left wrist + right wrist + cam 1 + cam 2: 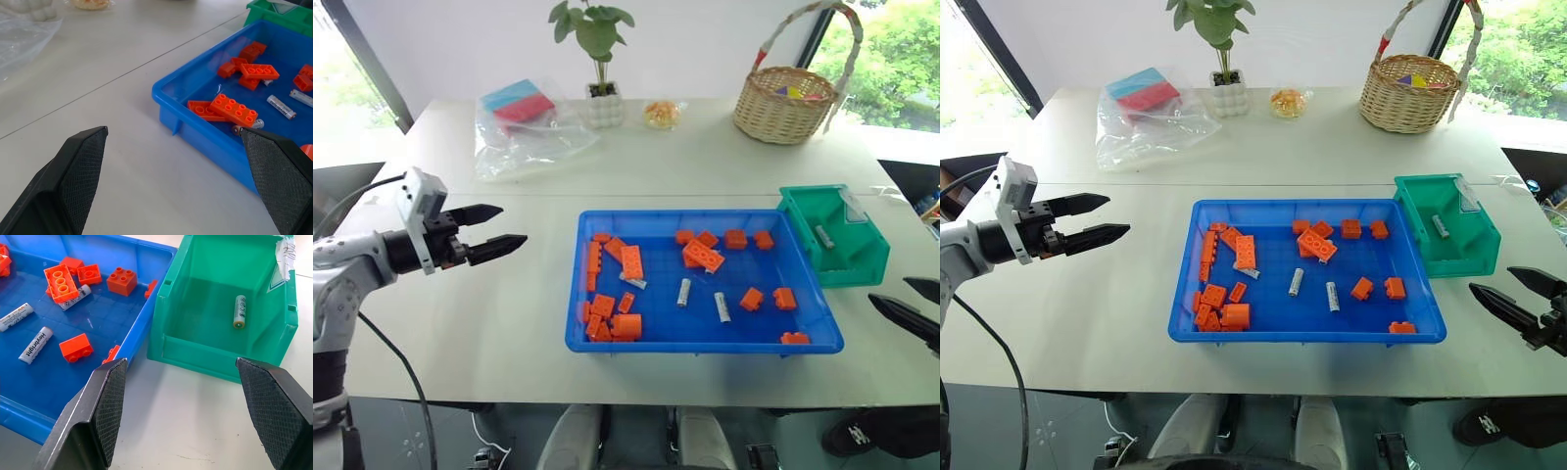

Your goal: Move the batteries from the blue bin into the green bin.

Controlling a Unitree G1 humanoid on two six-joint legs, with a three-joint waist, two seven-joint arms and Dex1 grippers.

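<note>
Right claw (195,421) spread, silver-grey batteries (683,292)

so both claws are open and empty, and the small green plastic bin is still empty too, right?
Not quite. The left claw and right claw are open and empty, but the small green plastic bin is not empty: the right wrist view shows one silver-grey cylindrical battery lying on its floor.
</note>
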